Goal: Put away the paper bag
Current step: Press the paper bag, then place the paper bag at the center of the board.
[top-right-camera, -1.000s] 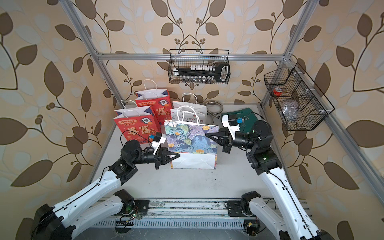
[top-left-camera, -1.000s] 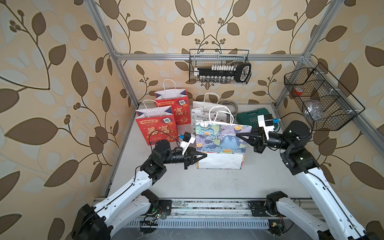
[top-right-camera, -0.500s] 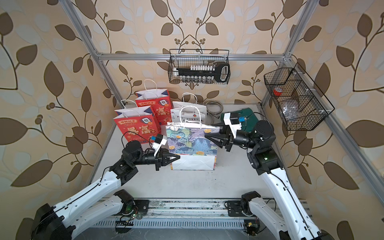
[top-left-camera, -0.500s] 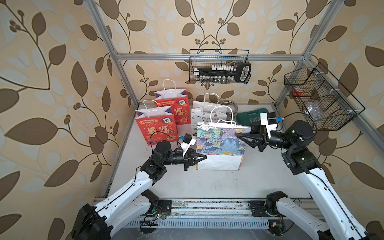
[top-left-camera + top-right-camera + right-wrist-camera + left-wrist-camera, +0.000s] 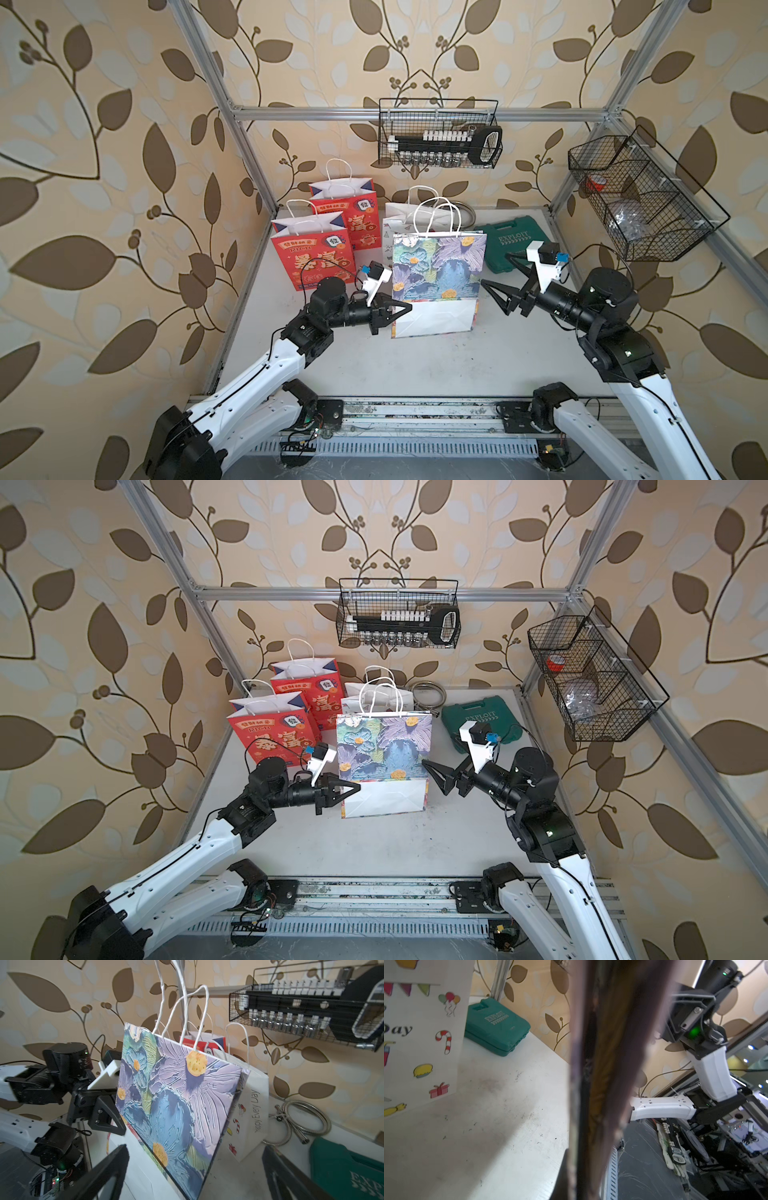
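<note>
Leaf-patterned wallpaper (image 5: 124,166) on three sides of a framed cell, pale scuffed tabletop (image 5: 415,365) below. Floral paper bag (image 5: 436,270) is held upright in the air above the middle of the tabletop in both top views, folded flat, with its white bottom flap turned toward the front and its white cord handles up. Left tool (image 5: 397,308) is closed on the bag's left edge, low down near the flap; the left wrist view shows that edge, blurred and end-on, filling the middle of the frame. Right tool (image 5: 495,268) sits just beside the bag's right edge with its jaws spread wide, holding nothing and clear of the paper; the right wrist view has the bag's printed face between the two dark fingers (image 5: 116,1159). Behind the bag: two red bags (image 5: 316,257) toward the left wall and a white bag (image 5: 249,1109) with small party prints, just behind the floral one. Green case (image 5: 511,241) lies flat at the back right, and a coiled metal hose (image 5: 307,1118) lies beside it. Wire basket (image 5: 440,137) hangs on the back wall, and a second wire basket (image 5: 640,199) on the right wall.
</note>
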